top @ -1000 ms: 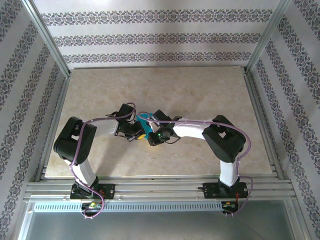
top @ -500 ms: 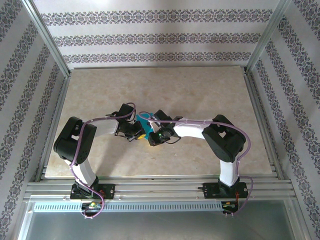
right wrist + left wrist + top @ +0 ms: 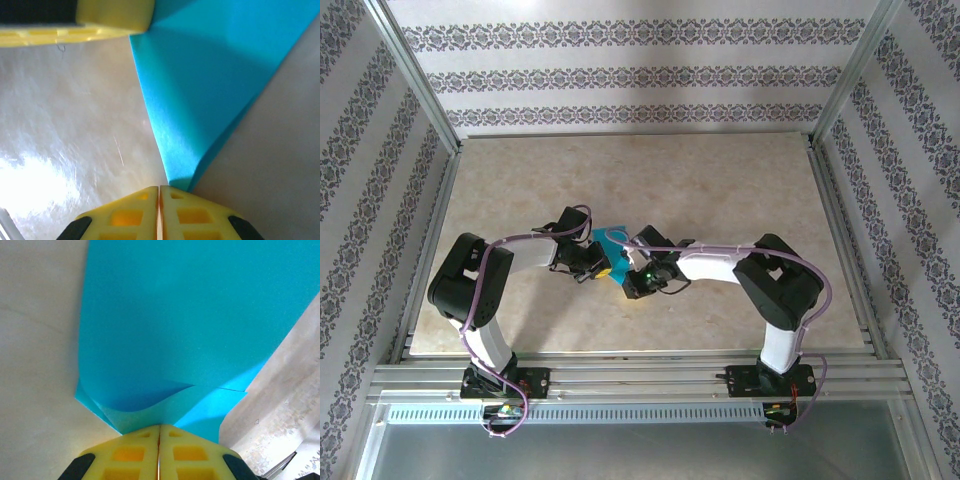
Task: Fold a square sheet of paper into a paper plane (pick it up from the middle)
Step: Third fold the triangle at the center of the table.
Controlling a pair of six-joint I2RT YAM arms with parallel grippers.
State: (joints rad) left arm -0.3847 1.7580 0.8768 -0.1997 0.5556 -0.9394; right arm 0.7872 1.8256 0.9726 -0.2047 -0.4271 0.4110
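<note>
Overhead, R wrist (image 3: 642, 268) across paper (image 3: 612, 243), prob. creased

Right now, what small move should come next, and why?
Probably press the paper flat onto the table to set the fold: left tool and right tool are each shut on it, and the layers by the left tool bulge uncreased.

Teal-blue paper (image 3: 613, 246), thin and plain, sits around mid-surface (image 3: 720, 180) and is already partly folded. Up close, a flap (image 3: 150, 401) curls over near its lower edge, beside a sharp crease. One folded corner (image 3: 181, 176) tapers to a point, and the sheet seems raised and tilted.
</note>
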